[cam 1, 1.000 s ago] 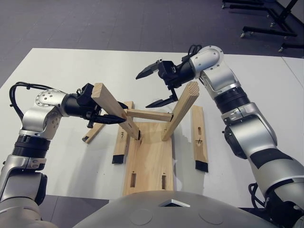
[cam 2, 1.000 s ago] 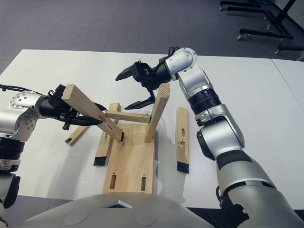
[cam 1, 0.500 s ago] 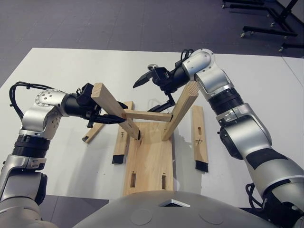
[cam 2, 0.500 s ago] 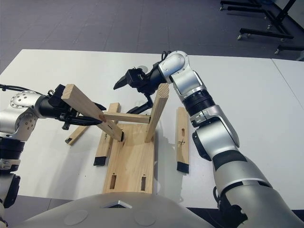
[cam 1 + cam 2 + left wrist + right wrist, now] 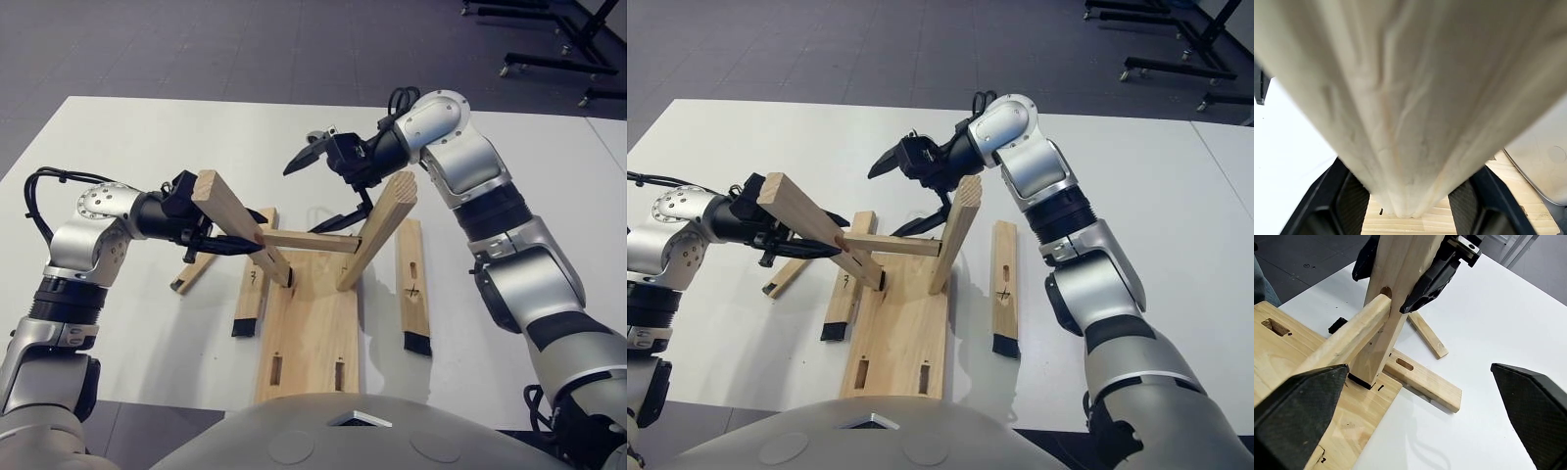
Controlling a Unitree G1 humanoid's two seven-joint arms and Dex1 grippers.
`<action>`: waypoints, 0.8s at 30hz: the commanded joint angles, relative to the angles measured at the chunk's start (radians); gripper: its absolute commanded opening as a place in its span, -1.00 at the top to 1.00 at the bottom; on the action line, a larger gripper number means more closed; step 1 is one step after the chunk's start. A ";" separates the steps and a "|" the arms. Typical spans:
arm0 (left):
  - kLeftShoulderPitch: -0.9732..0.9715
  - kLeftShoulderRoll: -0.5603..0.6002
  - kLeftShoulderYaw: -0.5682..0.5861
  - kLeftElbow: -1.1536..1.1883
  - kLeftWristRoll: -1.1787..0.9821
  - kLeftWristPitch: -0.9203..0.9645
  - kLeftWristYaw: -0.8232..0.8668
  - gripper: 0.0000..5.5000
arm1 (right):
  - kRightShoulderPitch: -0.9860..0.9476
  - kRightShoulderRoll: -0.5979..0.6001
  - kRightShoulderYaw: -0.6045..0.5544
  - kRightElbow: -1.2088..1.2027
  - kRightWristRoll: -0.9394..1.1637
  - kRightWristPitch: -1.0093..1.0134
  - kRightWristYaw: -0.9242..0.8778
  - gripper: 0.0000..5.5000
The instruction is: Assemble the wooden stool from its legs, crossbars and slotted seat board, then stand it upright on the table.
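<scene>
Slotted seat board point(image 5: 312, 328) flat at near edge of table point(image 5: 147, 147). Left leg point(image 5: 241, 227) and right leg point(image 5: 375, 230) tilted on far end, joined by crossbar point(image 5: 309, 241). Spare legs point(image 5: 250, 299) flat alongside.

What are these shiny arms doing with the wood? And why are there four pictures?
Those are a robot's two arms, each ending in a two-finger gripper. Two pictures come from cameras in its head, looking down at the white table. The other two come from cameras on its wrists, so they look very close up. On the table lies a flat seat board with slots, one spare leg on its right, another spare leg on its left, and a short stick. Two more legs lean up from the board, joined by a crossbar. The left gripper squeezes the held leg. The right gripper is open beside the second leg, holding nothing.
</scene>
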 commanded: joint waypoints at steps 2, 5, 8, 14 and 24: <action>0.099 0.007 -0.103 -0.019 0.085 0.094 0.010 0.26 | 0.048 0.011 0.072 -0.096 0.064 0.024 0.086 -0.96; 0.098 0.016 -0.110 -0.046 0.079 0.109 0.022 0.26 | 0.057 -0.002 0.085 -0.137 0.079 0.044 0.085 -0.96; 0.097 0.023 -0.114 -0.059 0.076 0.115 0.026 0.26 | 0.069 -0.014 0.101 -0.178 0.089 0.060 0.085 -0.96; 0.089 0.024 -0.114 -0.052 0.078 0.111 0.022 0.26 | 0.084 -0.028 0.130 -0.237 0.095 0.078 0.086 -0.96; 0.089 0.024 -0.120 -0.057 0.082 0.110 0.027 0.26 | 0.089 -0.017 0.152 -0.264 0.086 0.086 0.085 -0.96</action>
